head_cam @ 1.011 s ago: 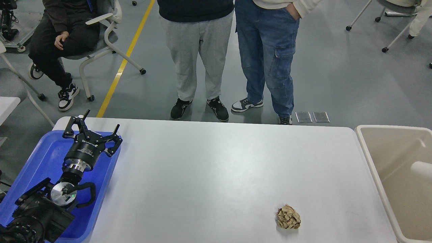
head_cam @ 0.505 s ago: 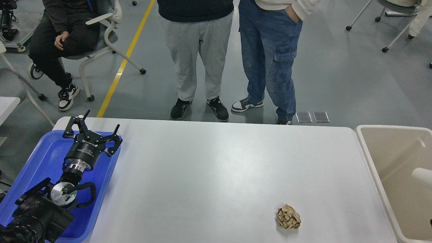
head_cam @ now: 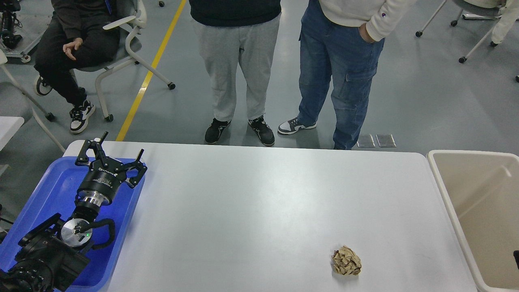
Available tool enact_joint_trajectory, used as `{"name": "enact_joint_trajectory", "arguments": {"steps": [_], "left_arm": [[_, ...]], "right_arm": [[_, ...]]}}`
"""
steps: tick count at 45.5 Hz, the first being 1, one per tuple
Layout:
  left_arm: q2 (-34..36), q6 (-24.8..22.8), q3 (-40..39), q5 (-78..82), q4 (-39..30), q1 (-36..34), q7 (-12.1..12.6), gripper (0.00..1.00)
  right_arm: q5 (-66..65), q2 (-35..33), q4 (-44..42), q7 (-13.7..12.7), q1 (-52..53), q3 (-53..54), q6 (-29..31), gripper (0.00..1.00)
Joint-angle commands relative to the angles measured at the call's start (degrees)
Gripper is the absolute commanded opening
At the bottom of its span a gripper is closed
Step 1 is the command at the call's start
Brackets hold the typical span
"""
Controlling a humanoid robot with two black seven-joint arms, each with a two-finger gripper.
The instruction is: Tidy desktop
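Observation:
The white desktop [head_cam: 263, 194] fills the middle of the head view. A crumpled brown paper ball [head_cam: 346, 261] lies on it near the front right. My left gripper [head_cam: 121, 145] is open and empty, held over the far end of the blue tray [head_cam: 44, 194] at the left edge of the desktop, far from the ball. My right gripper is out of view; only a small dark sliver [head_cam: 516, 259] shows at the right edge.
A beige bin [head_cam: 446, 190] stands off the desktop's right end, its visible inside bare. Two people [head_cam: 235, 61] stand just behind the far edge. A seated person on a wheeled chair [head_cam: 121, 52] is at the back left.
A white rounded object over the beige bin was let go by my right gripper and is out of view. The person in jeans stepped to the right. My left arm and the paper ball have not moved.

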Motion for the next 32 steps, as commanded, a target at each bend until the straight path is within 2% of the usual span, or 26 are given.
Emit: {"name": "enact_joint_trajectory", "arguments": {"steps": [1,5,7,14,18,23,32], "left_arm": [[0.0,0.0,0.0,0.0,0.0,0.06,-0.01,1.0],[0.0,0.0,0.0,0.0,0.0,-0.03,-0.01,1.0],[0.0,0.0,0.09,0.0,0.0,0.06,0.08,1.0],[0.0,0.0,0.0,0.0,0.0,0.06,-0.01,1.0],[0.0,0.0,0.0,0.0,0.0,0.06,-0.01,1.0],[0.0,0.0,0.0,0.0,0.0,0.06,-0.01,1.0],[0.0,0.0,0.0,0.0,0.0,-0.03,-0.01,1.0]], "right_arm": [[-0.02,1.3,0.14,0.07,2.38,-0.2,-0.85,0.99],[0.07,1.05,0.23,0.69,2.56,0.15,0.55,0.99],[0.15,0.26,0.41,1.48,2.65,1.12,4.05,1.0],[6.39,-3.78,0.5,2.36,5.55,10.25,21.8,0.99],[7.36,-4.14,0.58,2.36,6.52,13.33,29.11,1.0],[7.54,-3.35,0.67,2.45,6.96,13.87,34.56,1.0],[7.63,3.94,0.58,4.03,7.13,16.32,44.41,1.0]]}}
